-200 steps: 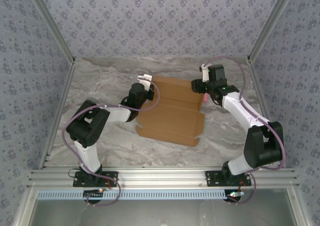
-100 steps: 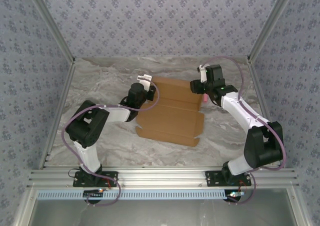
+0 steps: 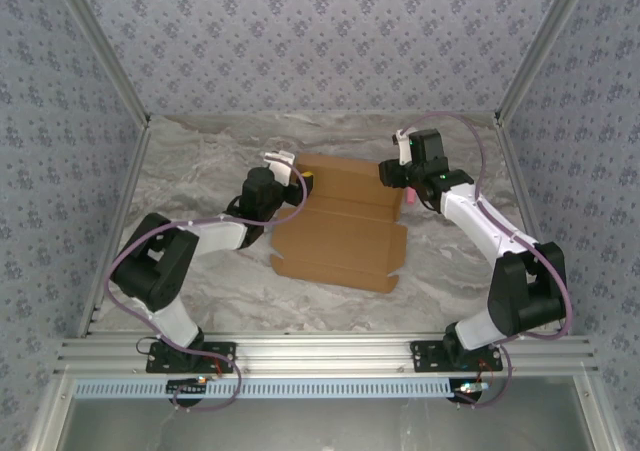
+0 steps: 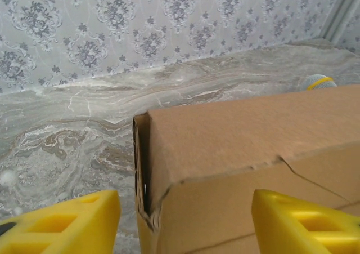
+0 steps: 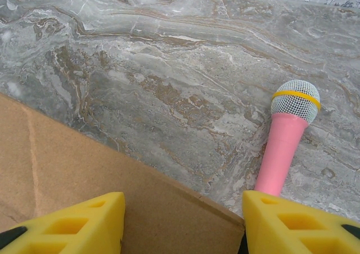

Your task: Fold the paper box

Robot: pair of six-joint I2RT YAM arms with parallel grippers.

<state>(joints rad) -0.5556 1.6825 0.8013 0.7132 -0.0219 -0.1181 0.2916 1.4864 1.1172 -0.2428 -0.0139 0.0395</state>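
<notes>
The paper box [image 3: 340, 223] is a brown cardboard sheet with creases and flaps, lying mid-table. My left gripper [image 3: 290, 169] is at its far left corner. In the left wrist view, the yellow fingers [image 4: 62, 223] stand wide apart with a raised, partly folded corner of the box [image 4: 225, 152] between them, untouched; the gripper [image 4: 185, 226] is open. My right gripper [image 3: 392, 169] hovers at the far right corner. Its yellow fingers [image 5: 73, 223] straddle that raised corner [image 5: 112, 186], and the gripper [image 5: 183, 223] is open, holding nothing.
A small pink stick with a mesh head and yellow band [image 5: 284, 147] lies on the marble table [image 3: 200, 171], just right of the box's far right corner [image 3: 411, 198]. Patterned walls close in the back and both sides.
My left gripper has opened and let go of the box's far left corner, and the left arm has drawn leftward. The right gripper has edged slightly left.
</notes>
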